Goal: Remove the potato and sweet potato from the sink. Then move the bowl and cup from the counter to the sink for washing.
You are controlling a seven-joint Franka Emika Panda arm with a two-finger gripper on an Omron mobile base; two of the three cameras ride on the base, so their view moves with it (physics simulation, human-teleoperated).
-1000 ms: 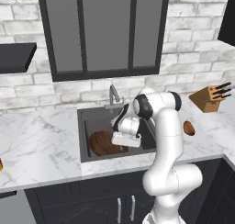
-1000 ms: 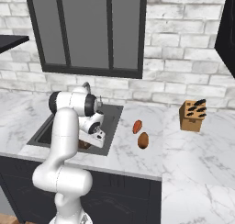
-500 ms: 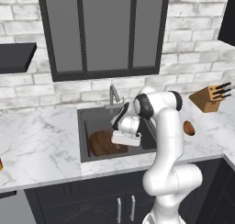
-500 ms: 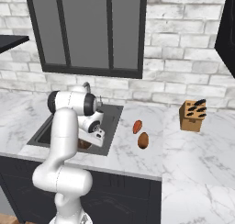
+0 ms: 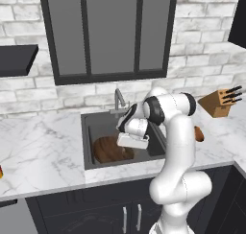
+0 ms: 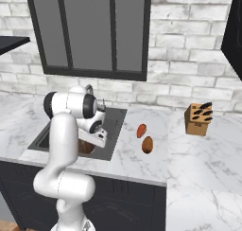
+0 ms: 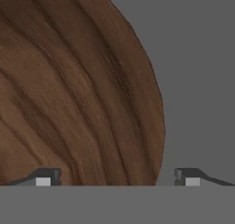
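Bowl (image 5: 109, 149) lies flat in sink (image 5: 89, 132) (opening downward), gripper (image 7: 117, 177) spread wide above.

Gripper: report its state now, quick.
Gripper: open, holding nothing; its fingertips stand wide apart over the bowl, which lies in the sink.

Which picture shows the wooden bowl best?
The hand view: the bowl looms close, grain plain. The left base view shows it whole in the sink, partly behind the arm; the right base view shows a brown sliver.
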